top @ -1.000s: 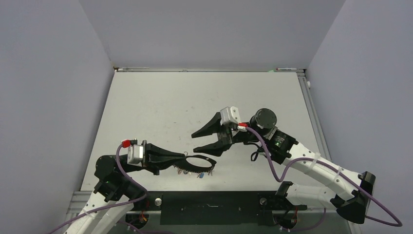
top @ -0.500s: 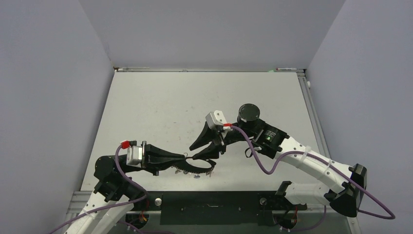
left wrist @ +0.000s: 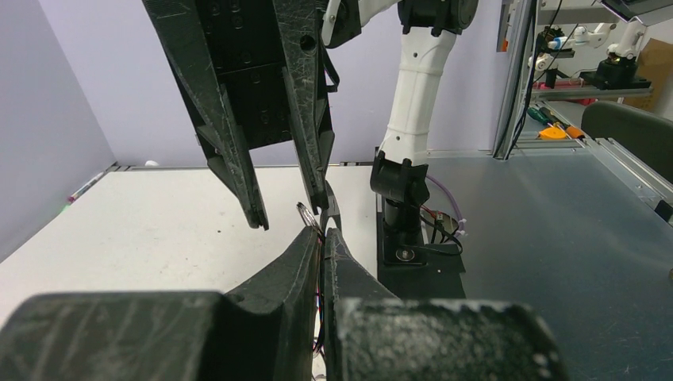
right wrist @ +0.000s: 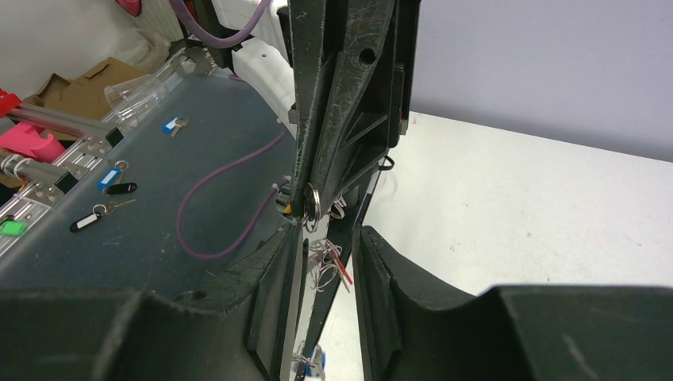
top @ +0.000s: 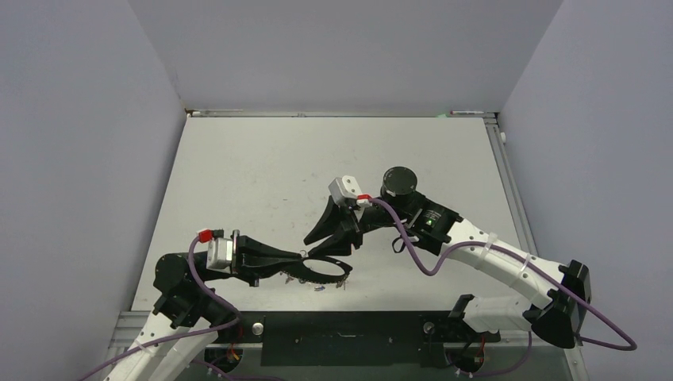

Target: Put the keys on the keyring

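My left gripper is shut on the rim of the keyring, a large thin ring held flat well above the table near its front edge. In the left wrist view the left gripper pinches the rim, with a small silvery split ring at its tips. My right gripper is partly open and straddles the ring beside the left fingertips. In the right wrist view the right gripper has the ring's edge, silvery wire bits, a red tag and a blue tag between its fingers. I cannot make out the keys' small dark oval loop.
Small bits hang from the ring. The black mounting plate runs along the near edge. A side bench with several tagged keys lies beyond the table. Grey walls enclose three sides.
My right gripper has moved a little left and down by the ring, and is closing. The left gripper and the ring have stayed in place.
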Robot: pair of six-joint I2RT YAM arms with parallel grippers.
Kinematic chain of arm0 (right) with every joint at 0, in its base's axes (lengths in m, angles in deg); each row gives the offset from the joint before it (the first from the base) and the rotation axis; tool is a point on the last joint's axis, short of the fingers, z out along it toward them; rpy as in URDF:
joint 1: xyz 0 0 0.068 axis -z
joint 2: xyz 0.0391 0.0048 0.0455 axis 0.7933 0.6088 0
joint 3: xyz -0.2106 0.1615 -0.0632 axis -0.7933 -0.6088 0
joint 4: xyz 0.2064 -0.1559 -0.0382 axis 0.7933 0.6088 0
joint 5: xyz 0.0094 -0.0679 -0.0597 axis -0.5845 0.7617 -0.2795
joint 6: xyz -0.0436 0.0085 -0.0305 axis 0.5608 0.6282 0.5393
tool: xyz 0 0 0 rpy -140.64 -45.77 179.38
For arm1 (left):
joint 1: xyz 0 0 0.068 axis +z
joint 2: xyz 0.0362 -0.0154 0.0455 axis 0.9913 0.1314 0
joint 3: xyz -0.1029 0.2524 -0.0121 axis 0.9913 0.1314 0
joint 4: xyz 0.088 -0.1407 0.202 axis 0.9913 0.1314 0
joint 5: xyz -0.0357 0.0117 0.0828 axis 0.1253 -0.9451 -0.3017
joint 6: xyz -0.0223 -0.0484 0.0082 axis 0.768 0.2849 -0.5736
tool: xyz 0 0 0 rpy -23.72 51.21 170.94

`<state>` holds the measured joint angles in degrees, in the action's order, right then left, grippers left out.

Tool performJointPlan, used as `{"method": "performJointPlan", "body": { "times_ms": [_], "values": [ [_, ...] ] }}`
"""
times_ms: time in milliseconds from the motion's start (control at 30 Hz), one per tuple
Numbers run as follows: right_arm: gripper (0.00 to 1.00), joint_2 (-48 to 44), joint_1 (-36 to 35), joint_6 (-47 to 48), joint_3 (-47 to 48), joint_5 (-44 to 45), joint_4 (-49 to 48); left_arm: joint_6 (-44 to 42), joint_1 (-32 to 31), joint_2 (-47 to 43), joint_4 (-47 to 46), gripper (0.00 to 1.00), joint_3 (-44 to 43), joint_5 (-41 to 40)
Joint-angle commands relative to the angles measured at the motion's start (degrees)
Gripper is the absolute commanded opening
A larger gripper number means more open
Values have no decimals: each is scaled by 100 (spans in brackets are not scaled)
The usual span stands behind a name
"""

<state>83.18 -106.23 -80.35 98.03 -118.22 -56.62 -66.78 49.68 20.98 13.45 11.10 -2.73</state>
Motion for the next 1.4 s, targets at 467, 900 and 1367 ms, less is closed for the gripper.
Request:
{"method": "performJointPlan", "body": {
  "times_ms": [467,900,1367],
  "values": [
    [15,174,-236,68,288,-192,-297,18,17,-9,-281,0,-89,34],
    [5,-69,-300,1364,807,488,1523,-327,8,-53,275,31,-215,-145],
    [5,481,-1308,2244,1985,4066,4179,-1187,-46,227,1394,47,-635,-651]
  ]
}}
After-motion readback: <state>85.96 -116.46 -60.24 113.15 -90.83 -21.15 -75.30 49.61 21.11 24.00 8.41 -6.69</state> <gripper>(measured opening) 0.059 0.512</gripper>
